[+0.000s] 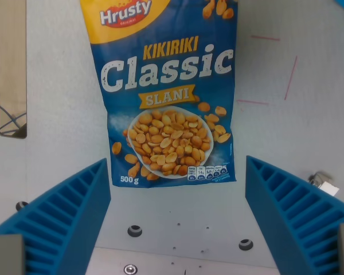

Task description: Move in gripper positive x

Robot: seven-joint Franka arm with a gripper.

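A blue and yellow Hrusty Kikiriki Classic peanut bag lies flat on the white table, filling the upper middle of the wrist view. My gripper hovers over the bag's lower edge and is open. Its two blue ribbed fingers stand wide apart at the bottom left and bottom right, with nothing between them. The bag's bottom edge sits just above the gap between the fingertips, and its top runs out of the frame.
A narrow mirror-like strip lies along the wrist view's left. Thin red lines mark the table at upper right. A small white clip sits by the right finger. Screw holes dot the surface below.
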